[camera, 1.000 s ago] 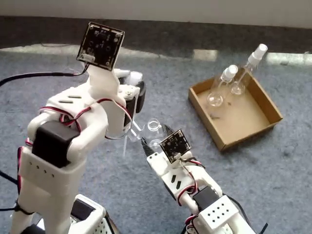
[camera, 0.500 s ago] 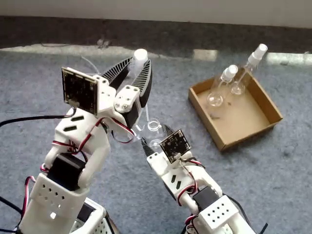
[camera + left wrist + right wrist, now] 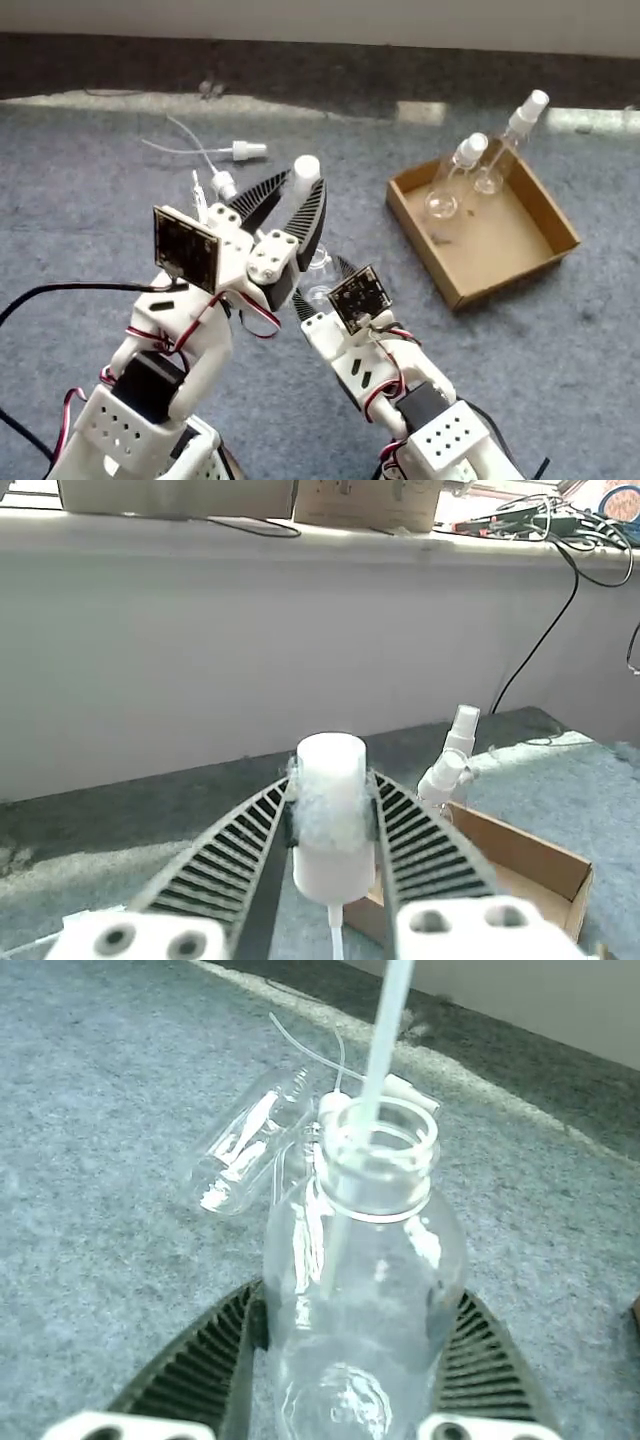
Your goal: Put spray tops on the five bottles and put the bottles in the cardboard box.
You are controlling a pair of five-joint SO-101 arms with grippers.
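The right wrist view cuts off the base of the bottle held by the right gripper, and the tube of the spray top runs out of frame. In the high view that bottle and tube are mostly hidden behind the fingers of the left gripper and the right wrist's camera board. In the left wrist view a finger covers part of the cardboard box.

The left gripper holds a spray top above the upright bottle in the right gripper, with its tube down inside the neck. The cardboard box sits to the right (two topped bottles lean in its far corner). Loose spray tops lie behind the arms.
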